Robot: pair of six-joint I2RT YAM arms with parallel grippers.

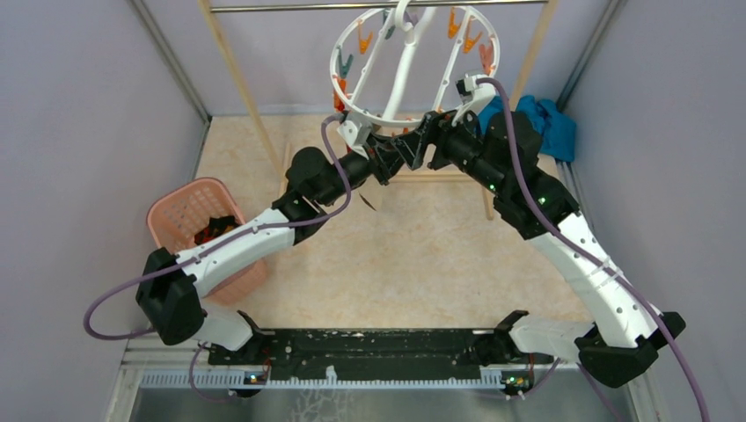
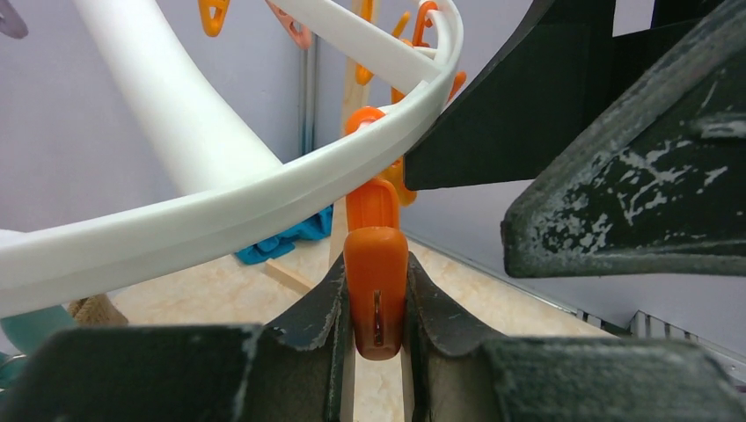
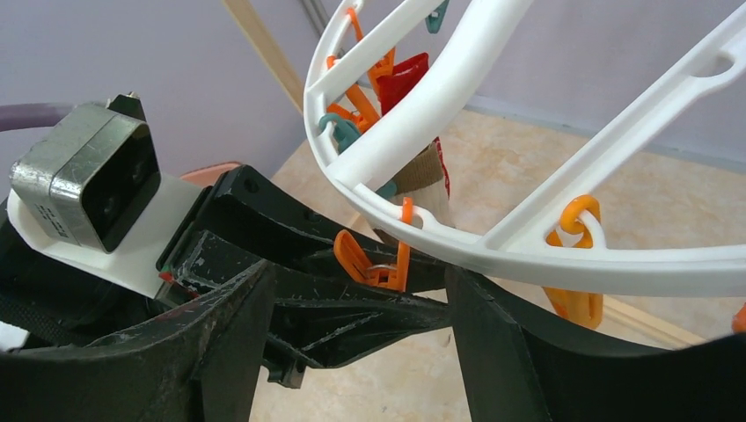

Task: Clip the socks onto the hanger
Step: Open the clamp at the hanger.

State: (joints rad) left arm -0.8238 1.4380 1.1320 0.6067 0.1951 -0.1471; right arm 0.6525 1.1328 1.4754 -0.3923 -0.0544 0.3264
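Observation:
The white ring hanger (image 1: 413,66) hangs from the metal bar at the top centre. My left gripper (image 2: 376,286) is shut on an orange clip (image 2: 376,264) under the ring's near rim (image 2: 264,189). In the right wrist view that clip (image 3: 378,264) sits between the left fingers (image 3: 369,316). My right gripper (image 3: 369,352) is open and empty, its fingers straddling the left gripper just below the ring (image 3: 545,255). A red sock (image 3: 409,75) and a beige sock (image 3: 422,180) hang from clips on the hanger. More socks (image 1: 214,229) lie in the pink basket.
The pink basket (image 1: 176,211) stands at the left beside my left arm. A teal-blue cloth (image 1: 545,119) lies at the back right. The wooden rack legs (image 1: 237,79) slant down on both sides of the hanger. Grey walls close in left and right.

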